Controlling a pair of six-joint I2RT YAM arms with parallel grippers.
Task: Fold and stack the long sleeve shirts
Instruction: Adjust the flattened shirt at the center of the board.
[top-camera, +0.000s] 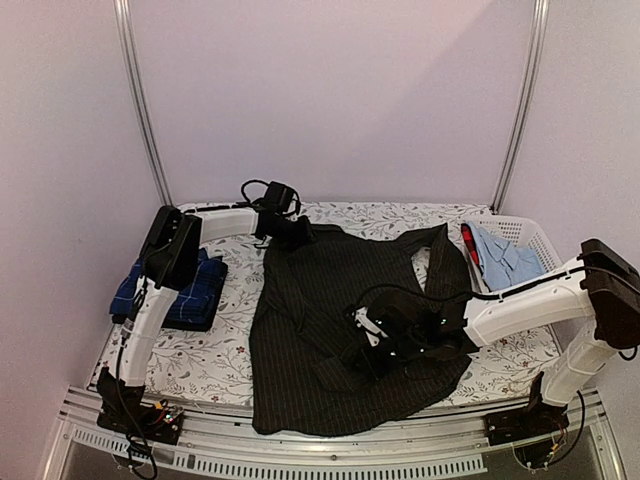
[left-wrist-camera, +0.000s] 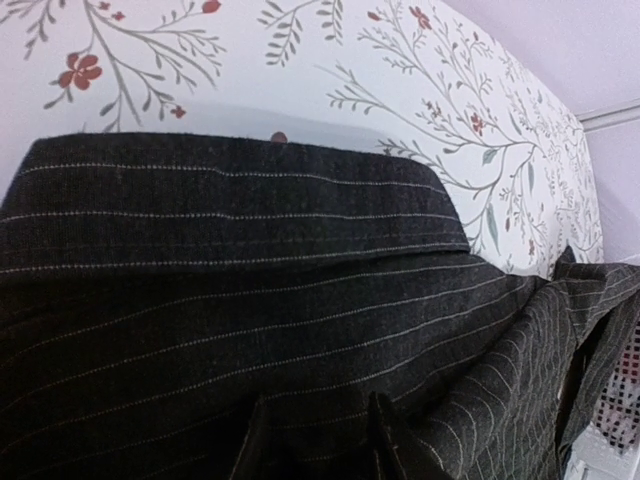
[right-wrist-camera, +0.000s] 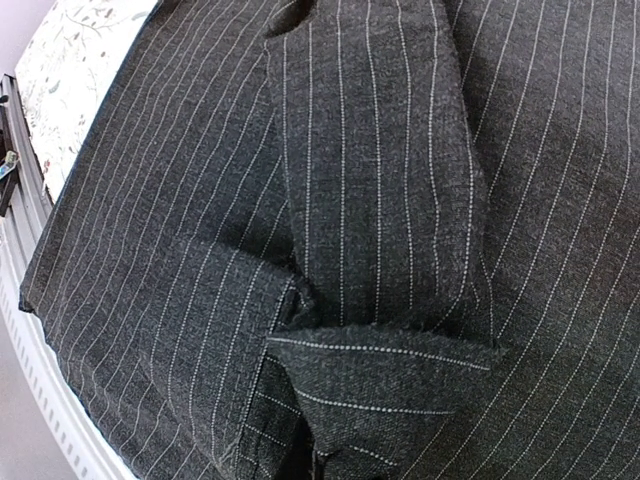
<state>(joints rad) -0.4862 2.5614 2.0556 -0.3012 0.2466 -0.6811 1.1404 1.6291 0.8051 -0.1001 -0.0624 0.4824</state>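
Note:
The black pinstriped shirt (top-camera: 320, 330) lies spread across the middle of the table, its hem hanging over the near edge. My left gripper (top-camera: 290, 232) is at its collar (left-wrist-camera: 230, 200); both dark fingertips (left-wrist-camera: 385, 430) press into the cloth with a narrow fold between them. My right gripper (top-camera: 378, 352) sits on the shirt's lower middle, shut on a sleeve cuff (right-wrist-camera: 390, 390) that drapes over and hides its fingers. The navy checked shirt (top-camera: 190, 290) lies folded at the table's left edge.
A white basket (top-camera: 535, 238) at the back right holds a light blue garment (top-camera: 505, 258) and a red item (top-camera: 468, 240). The table has a floral cloth (top-camera: 225, 355). Metal rails run along the near edge (top-camera: 330, 455).

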